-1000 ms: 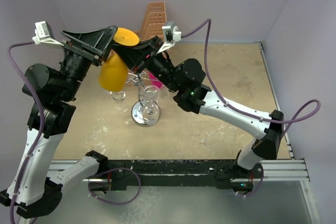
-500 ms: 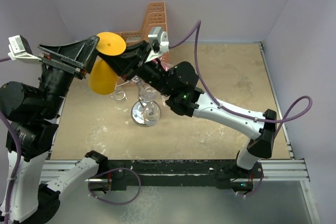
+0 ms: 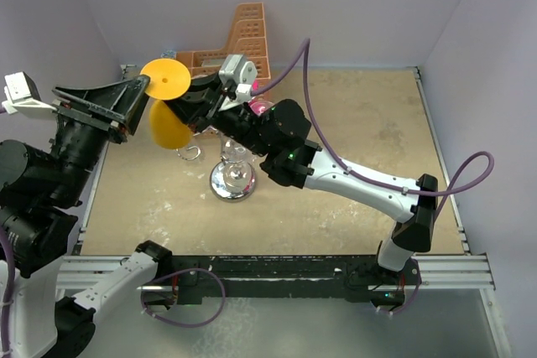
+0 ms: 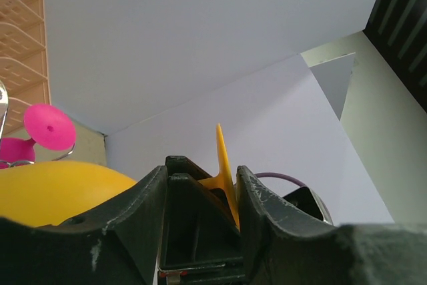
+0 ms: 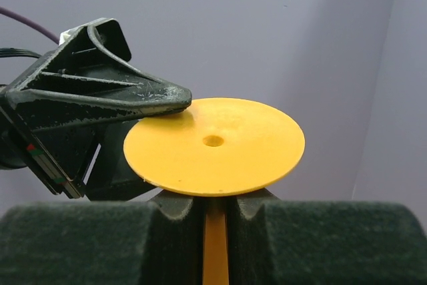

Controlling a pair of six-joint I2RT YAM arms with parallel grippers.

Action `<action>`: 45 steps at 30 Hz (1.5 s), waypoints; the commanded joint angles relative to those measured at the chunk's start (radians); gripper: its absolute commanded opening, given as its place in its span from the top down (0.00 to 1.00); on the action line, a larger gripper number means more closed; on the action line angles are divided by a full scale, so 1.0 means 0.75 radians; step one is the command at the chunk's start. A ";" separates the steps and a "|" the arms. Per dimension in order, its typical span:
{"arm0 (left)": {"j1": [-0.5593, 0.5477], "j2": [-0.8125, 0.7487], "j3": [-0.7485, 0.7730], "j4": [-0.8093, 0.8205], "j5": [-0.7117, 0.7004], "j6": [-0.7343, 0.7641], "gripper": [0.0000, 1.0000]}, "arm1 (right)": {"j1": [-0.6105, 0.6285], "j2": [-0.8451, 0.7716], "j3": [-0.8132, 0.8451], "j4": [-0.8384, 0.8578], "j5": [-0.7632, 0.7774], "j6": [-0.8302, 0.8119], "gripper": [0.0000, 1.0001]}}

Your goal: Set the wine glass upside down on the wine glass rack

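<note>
Sandy tabletop [image 3: 352,148] enclosed by pale lilac walls [image 3: 352,6].

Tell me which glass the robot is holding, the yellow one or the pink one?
The yellow wine glass. The right pincer grips it upside down in the air, the left pincer still closing near its round foot. The pink wine glass sits behind, untouched.

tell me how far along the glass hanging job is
Done: the yellow plastic wine glass is lifted and inverted, foot up. In hand: the right claw grips it on its stem, the left claw still closing around its foot. Left: hanging it on the silver wire rack, which it hasn't reached; a pink glass already hangs there.
</note>
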 commanded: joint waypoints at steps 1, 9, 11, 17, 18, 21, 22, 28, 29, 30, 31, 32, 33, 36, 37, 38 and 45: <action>-0.010 -0.016 0.053 -0.038 0.048 -0.032 0.64 | 0.007 -0.003 0.049 -0.013 -0.075 -0.075 1.00; -0.010 -0.040 0.088 -0.119 0.010 -0.037 0.80 | 0.018 0.011 0.049 -0.022 -0.165 -0.061 1.00; -0.010 -0.045 0.094 -0.131 -0.002 -0.036 0.81 | 0.019 0.008 0.043 -0.013 -0.175 -0.059 1.00; -0.012 -0.040 0.160 -0.157 -0.031 -0.021 0.69 | 0.024 0.012 0.043 -0.008 -0.211 -0.065 1.00; -0.011 -0.038 0.170 -0.159 -0.030 -0.016 0.69 | 0.026 0.014 0.045 -0.007 -0.219 -0.069 1.00; -0.011 -0.043 0.186 -0.160 -0.029 -0.011 0.68 | 0.033 0.023 0.046 -0.002 -0.237 -0.087 1.00; -0.011 -0.043 0.185 -0.158 -0.025 -0.012 0.69 | 0.035 0.027 0.049 -0.002 -0.241 -0.090 1.00; -0.010 -0.041 0.142 -0.148 0.030 -0.028 0.73 | 0.043 0.056 0.069 0.003 -0.255 -0.099 1.00; -0.011 -0.043 0.137 -0.152 0.028 -0.028 0.74 | 0.047 0.057 0.069 0.008 -0.260 -0.097 1.00; -0.012 -0.047 0.133 -0.150 0.024 -0.028 0.77 | 0.047 0.057 0.070 0.010 -0.269 -0.097 1.00; -0.010 -0.052 0.128 -0.151 0.017 -0.028 0.79 | 0.049 0.057 0.071 0.011 -0.276 -0.096 1.00; -0.012 -0.057 0.123 -0.152 0.010 -0.027 0.82 | 0.050 0.057 0.070 0.012 -0.284 -0.097 1.00; -0.010 -0.062 0.121 -0.151 0.002 -0.027 0.88 | 0.050 0.056 0.067 0.013 -0.291 -0.095 1.00; -0.011 -0.073 0.114 -0.153 -0.029 -0.032 1.00 | 0.053 0.045 0.046 0.025 -0.321 -0.088 1.00; -0.011 -0.078 0.110 -0.151 -0.041 -0.033 1.00 | 0.053 0.037 0.032 0.035 -0.332 -0.080 1.00; -0.012 -0.085 0.109 -0.150 -0.053 -0.038 1.00 | 0.052 0.029 0.015 0.047 -0.340 -0.070 0.95; -0.011 -0.117 0.135 -0.201 -0.249 -0.038 1.00 | 0.052 -0.079 -0.155 0.148 -0.276 0.064 0.47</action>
